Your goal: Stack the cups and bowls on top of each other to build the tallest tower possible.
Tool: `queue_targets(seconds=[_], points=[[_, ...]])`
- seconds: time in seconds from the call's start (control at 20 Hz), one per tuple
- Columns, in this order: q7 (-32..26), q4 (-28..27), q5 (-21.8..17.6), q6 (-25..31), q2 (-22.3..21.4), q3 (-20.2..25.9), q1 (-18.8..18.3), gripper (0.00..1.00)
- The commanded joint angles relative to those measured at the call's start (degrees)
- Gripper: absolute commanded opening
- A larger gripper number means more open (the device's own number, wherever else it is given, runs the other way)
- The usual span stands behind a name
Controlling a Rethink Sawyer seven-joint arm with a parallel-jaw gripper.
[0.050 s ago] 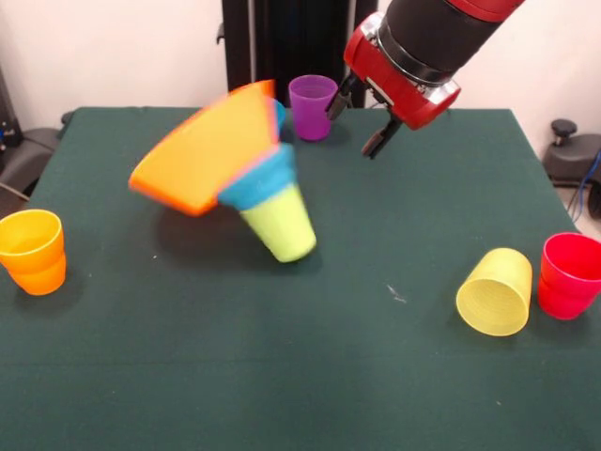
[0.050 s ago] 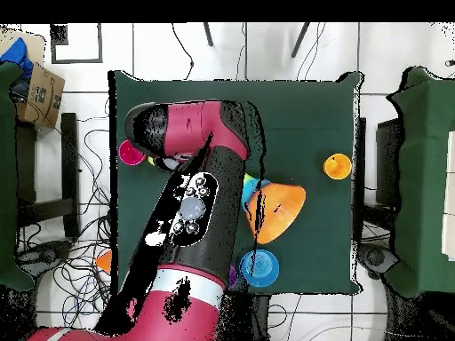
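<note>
Front view: tower (image 1: 235, 178) tipped hard over on the green bench (image 1: 310, 376), motion-blurred. Lime green cup (image 1: 282, 224) at its base, small blue bowl (image 1: 258, 180) in the cup's mouth, large orange bowl (image 1: 202, 150) on the blue one with its rim angled down-left. A sliver of second blue shows behind the orange rim; can't tell what it is. Gripper (image 1: 360, 122) hangs up and right of the tower, apart from it, fingers (image 1: 380, 141) spread and holding nothing. Purple cup (image 1: 312, 106) upright behind the tower, just left of the gripper. Orange cup well left of the tower. Yellow cup (image 1: 495, 291) on its side, well right of the tower, touching or nearly touching the red cup, cut by the frame edge.

Overhead view: arm (image 2: 191, 222) covers much of the bench; gripper hidden under it. Orange bowl (image 2: 277, 211) just right of the arm. Blue bowl (image 2: 259, 267) below the tower, by the bench edge. Orange cup (image 2: 337, 166) right of the tower. Magenta rim (image 2: 131, 153) peeks out left of the arm. No legible writing.
</note>
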Motion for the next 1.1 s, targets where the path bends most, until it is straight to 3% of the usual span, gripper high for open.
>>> queue_targets(seconds=[0.05,0.2,0.5,0.7,0.75,0.8,1.1], points=[[3.0,2.9,-4.6,-9.6,3.9,3.2,0.9,1.00],[3.7,4.0,-4.1,-12.7,3.6,3.3,0.8,1.00],[4.3,4.0,-3.5,-13.4,3.7,2.4,1.4,1.00],[5.6,5.7,-3.6,-19.0,4.0,2.0,1.8,1.00],[6.4,7.8,-3.8,-24.0,3.9,2.3,1.6,1.00],[6.4,8.6,-3.8,-25.5,3.8,2.3,1.6,1.00],[6.7,12.4,-2.2,-29.6,2.3,2.2,2.2,1.00]])
